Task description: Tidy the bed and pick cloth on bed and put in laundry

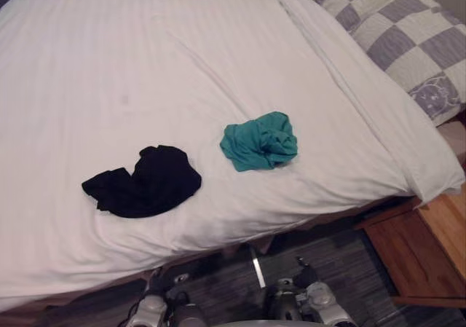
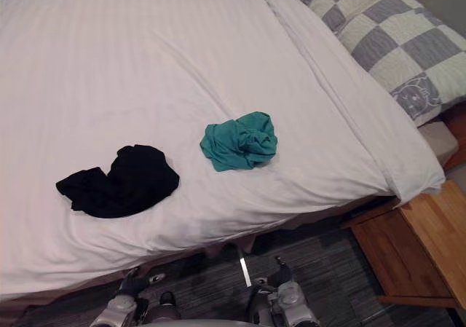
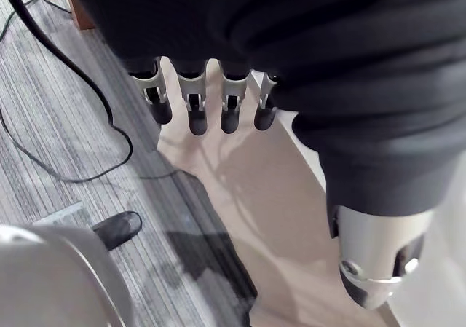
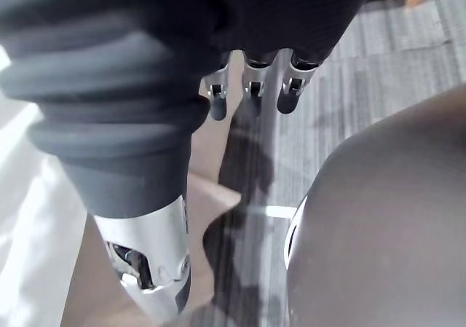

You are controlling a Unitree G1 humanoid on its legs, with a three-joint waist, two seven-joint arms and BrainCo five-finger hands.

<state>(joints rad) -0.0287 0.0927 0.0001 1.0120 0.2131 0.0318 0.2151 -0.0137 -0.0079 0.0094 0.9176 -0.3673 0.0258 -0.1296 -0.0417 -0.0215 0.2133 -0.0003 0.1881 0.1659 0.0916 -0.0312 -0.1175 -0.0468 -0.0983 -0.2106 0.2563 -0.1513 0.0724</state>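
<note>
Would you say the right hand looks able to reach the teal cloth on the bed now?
Probably yes: the teal cloth lies uncovered near the front edge of the bed, apart from the black cloth. The right hand hangs open and empty beside the bed, so it must lift first.

The sheet (image 1: pixel 145 65) is matt white cloth with a faint woven stripe, the black cloth (image 1: pixel 145 181) and the green cloth (image 1: pixel 260 142) are soft crumpled fabric (both dull), the pillow (image 1: pixel 393 28) is checked cloth, the bedside table (image 1: pixel 426 250) is smooth wood, and the floor (image 1: pixel 338 258) looks like grey streaked carpet.
</note>
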